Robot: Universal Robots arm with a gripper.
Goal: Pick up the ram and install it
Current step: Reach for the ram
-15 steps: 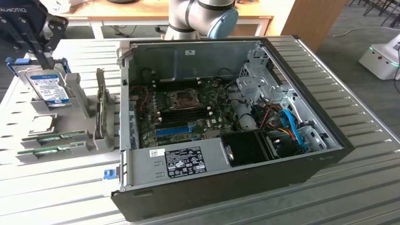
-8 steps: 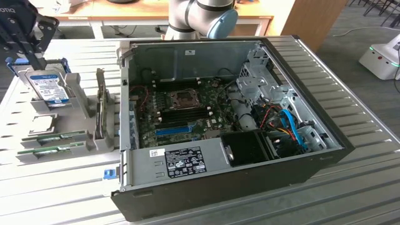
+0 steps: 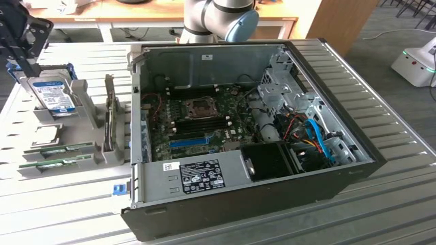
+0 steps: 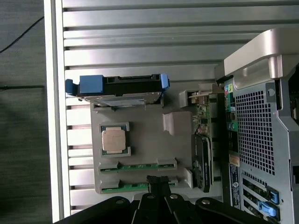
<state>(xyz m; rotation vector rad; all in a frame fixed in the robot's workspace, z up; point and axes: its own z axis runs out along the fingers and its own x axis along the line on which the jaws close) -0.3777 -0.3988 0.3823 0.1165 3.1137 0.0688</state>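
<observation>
One arm | pointing down above ram (image 4: 124, 188) | gripper (image 4: 158, 181) closed, empty

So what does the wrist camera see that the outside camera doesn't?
Wrist view: the computer's back panel full of little holes, and the shut claw hanging right over a ram stick. Exterior view: the inside of the open computer, with its green motherboard and blue cables. Both: the grey tray, the hard drive standing in it, and two ram sticks lying side by side.
</observation>
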